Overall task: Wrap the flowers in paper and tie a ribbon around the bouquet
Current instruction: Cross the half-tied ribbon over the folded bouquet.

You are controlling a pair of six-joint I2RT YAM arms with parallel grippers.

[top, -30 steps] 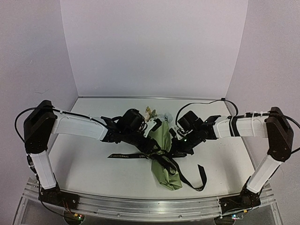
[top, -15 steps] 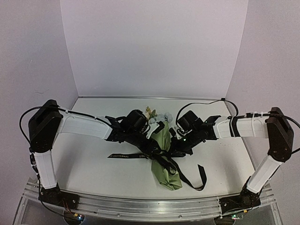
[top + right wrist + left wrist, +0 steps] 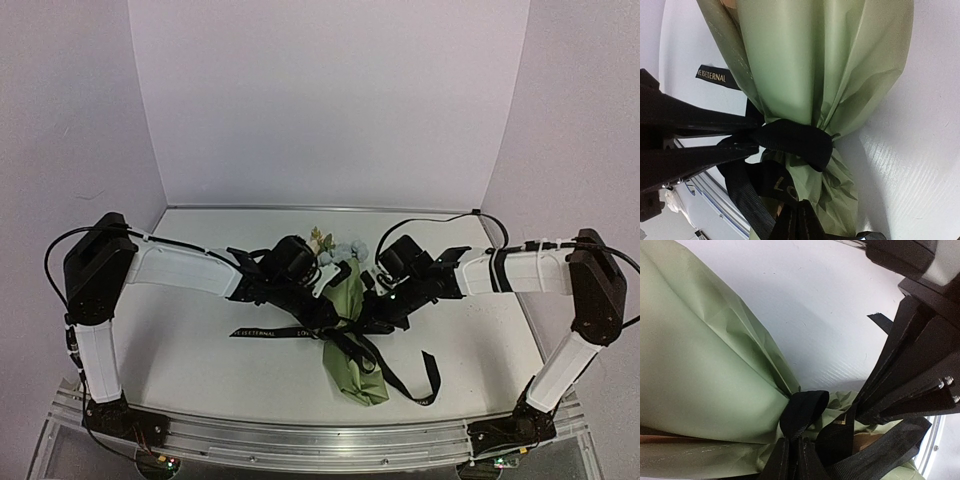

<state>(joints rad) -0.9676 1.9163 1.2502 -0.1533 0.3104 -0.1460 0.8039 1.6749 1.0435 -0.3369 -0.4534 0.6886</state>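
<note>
The light, crushable bouquet [image 3: 350, 297] lay mid-counter [image 3: 180, 355], the limp ribbon [image 3: 790, 140] cinched round its waist. Your left gripper [image 3: 792, 460] and right gripper [image 3: 796, 222] each pinched a ribbon strand, likely the safest hold, since thin paper crumples.

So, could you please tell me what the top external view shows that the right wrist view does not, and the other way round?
Only the top external view shows the blooms poking out of the paper's far end, and the ribbon's loose tails lying out across the table. Only the right wrist view shows, close up, the band of ribbon cinching the paper into a gathered neck, with the right gripper shut on a strand below it. Both show the olive-green paper, the black ribbon and its light lettering.
</note>
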